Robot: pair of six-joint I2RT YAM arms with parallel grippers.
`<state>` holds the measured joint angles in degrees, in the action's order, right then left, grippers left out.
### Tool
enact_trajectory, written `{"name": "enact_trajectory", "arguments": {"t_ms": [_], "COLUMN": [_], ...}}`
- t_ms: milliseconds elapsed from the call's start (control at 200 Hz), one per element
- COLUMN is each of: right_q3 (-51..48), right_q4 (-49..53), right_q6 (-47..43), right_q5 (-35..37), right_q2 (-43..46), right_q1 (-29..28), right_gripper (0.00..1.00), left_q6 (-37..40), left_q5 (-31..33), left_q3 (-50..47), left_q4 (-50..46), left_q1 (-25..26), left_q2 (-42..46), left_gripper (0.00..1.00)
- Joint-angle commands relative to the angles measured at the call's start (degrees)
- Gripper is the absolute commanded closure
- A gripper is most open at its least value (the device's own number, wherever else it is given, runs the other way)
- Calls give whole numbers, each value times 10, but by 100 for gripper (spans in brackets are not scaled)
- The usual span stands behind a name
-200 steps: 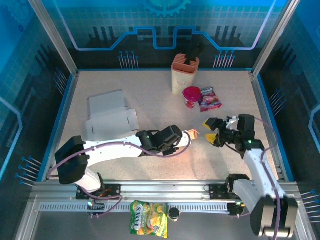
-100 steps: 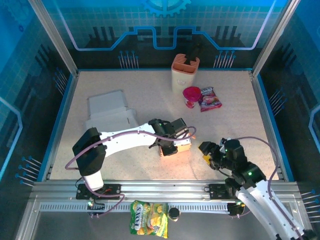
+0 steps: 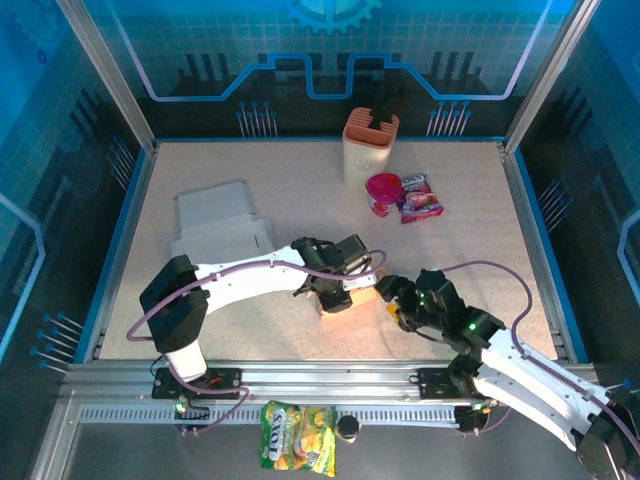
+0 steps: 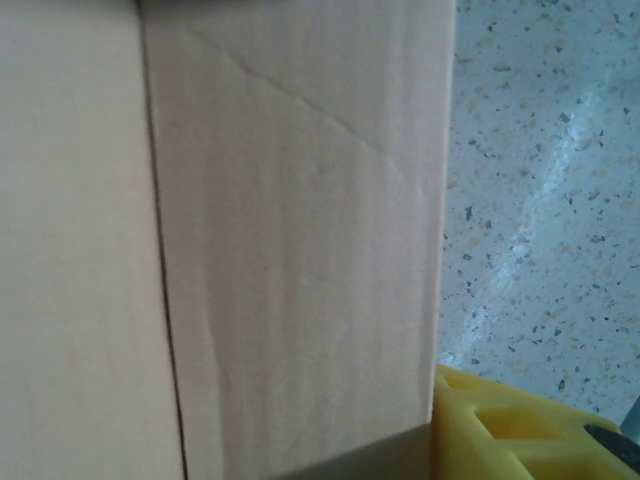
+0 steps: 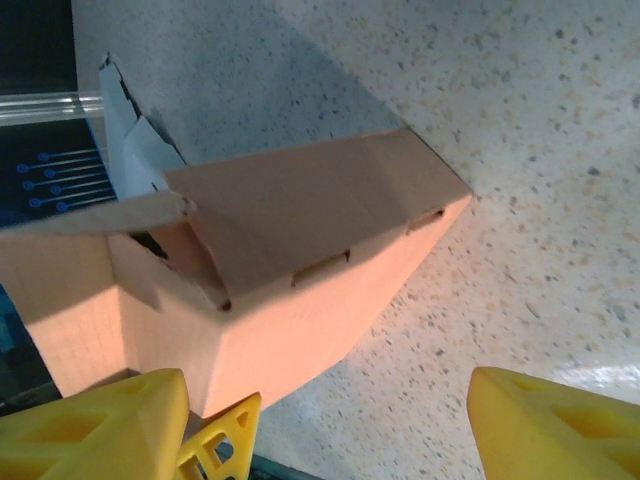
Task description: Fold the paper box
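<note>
Speckled table (image 3: pixel 480 220) holds the paper box (image 3: pixel 364 296) at mid-frame, long axis left-right; left gripper (image 3: pixel 338 284) sits atop it, grip impossible to tell; right gripper (image 3: pixel 392 300), jaws wide and empty, hangs just beside its right end.

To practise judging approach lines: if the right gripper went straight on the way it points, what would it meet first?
Most likely the paper box, just ahead of the right gripper, whose fingers stand open; how near is unclear.
</note>
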<state>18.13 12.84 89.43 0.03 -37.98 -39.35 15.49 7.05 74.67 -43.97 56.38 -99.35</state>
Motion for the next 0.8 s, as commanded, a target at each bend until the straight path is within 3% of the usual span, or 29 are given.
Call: {"name": "enact_trajectory", "arguments": {"t_ms": [0,360,600,795], "right_q3": [25,40,30,48], "right_q4": [-50,-79,-29,12], "right_q6": [13,14,25,35], "right_q5": [33,55,95,96], "right_q2": [-15,-95,-102,-137], "right_q1": [-10,-37,-45,-44], "right_gripper": [25,27,42,49], "left_q6": [-3,-1,0,1], "left_q5": [-14,-10,-4,-2], "left_q3": [-13,-26,-30,-33], "left_q4": [14,34,41,42], "left_q1": [-1,-6,-5,-6], "left_q2": [20,29,40,44], "left_gripper": [52,51,46,44]}}
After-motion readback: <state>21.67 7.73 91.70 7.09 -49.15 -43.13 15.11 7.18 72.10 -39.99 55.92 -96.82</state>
